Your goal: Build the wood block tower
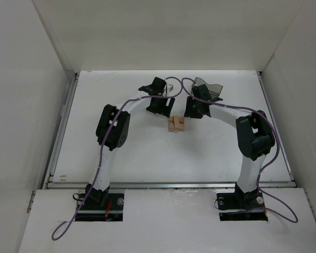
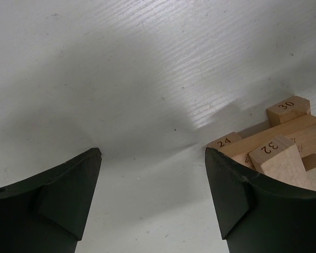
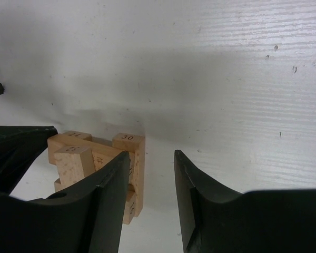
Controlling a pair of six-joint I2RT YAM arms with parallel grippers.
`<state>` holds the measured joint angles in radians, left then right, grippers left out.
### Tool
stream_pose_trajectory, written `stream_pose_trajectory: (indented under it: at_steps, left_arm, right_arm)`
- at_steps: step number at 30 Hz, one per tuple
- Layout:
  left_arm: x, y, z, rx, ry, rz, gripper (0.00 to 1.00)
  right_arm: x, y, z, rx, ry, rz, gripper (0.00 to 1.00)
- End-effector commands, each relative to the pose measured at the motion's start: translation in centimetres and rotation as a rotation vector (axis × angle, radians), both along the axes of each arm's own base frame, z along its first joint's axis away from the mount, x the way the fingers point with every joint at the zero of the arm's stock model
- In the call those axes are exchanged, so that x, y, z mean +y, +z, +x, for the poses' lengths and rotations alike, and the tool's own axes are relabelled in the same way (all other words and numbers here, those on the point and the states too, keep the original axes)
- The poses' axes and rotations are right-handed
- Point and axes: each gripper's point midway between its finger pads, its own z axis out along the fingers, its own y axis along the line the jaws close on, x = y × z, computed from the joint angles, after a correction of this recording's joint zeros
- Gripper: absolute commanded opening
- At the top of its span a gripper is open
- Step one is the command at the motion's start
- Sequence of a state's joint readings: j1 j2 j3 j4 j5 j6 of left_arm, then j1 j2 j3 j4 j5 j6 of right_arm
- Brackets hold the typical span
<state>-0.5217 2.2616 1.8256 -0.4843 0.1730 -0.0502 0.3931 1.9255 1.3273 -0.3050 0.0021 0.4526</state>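
Observation:
The tower [image 1: 176,125] is a small stack of tan wood blocks laid crosswise, standing mid-table. It shows at the right edge of the left wrist view [image 2: 276,145] and at the left of the right wrist view [image 3: 95,158]; the blocks bear numbers such as 24, 30 and 32. My left gripper [image 1: 166,111] is open and empty, just behind and left of the tower [image 2: 152,158]. My right gripper [image 1: 193,112] is open and empty, just behind and right of the tower [image 3: 151,155]; its left finger [image 3: 102,195] stands behind and right of the stack.
A dark translucent grey bin [image 1: 208,88] stands behind the right gripper. A small pale object [image 1: 170,87] lies behind the left wrist. White walls enclose the table on three sides. The left gripper's finger [image 3: 18,150] shows in the right wrist view.

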Motion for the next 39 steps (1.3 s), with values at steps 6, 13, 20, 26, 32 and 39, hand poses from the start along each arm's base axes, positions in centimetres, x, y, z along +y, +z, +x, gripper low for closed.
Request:
stream_pose_trajectory:
  at_steps: [6, 13, 20, 26, 32, 39]
  left_arm:
    - [-0.1, 0.9, -2.1, 0.053, -0.011, -0.018, 0.77]
    - [-0.2, 1.7, -2.0, 0.037, -0.011, -0.027, 0.77]
    - [-0.1, 1.9, -2.1, 0.037, -0.011, -0.027, 0.77]
    - [0.1, 1.6, -2.4, 0.045, -0.011, -0.023, 0.77]
    - [0.2, 1.7, -2.5, 0.045, -0.011, -0.023, 0.77]
    - [0.3, 1.4, -2.8, 0.053, -0.011, -0.018, 0.77]
  right_arm:
    - [0.1, 1.8, 1.7, -0.066, -0.029, 0.004, 0.45]
    - [-0.4, 1.3, 1.1, -0.052, -0.037, -0.013, 0.45]
    - [-0.3, 1.0, 0.8, -0.040, -0.031, -0.010, 0.45]
    - [-0.4, 0.6, 0.6, -0.032, -0.031, -0.014, 0.45]
    - [-0.6, 0.0, 0.0, -0.015, -0.030, -0.021, 0.45]
    - [-0.7, -0.1, -0.1, -0.005, -0.038, -0.019, 0.45]
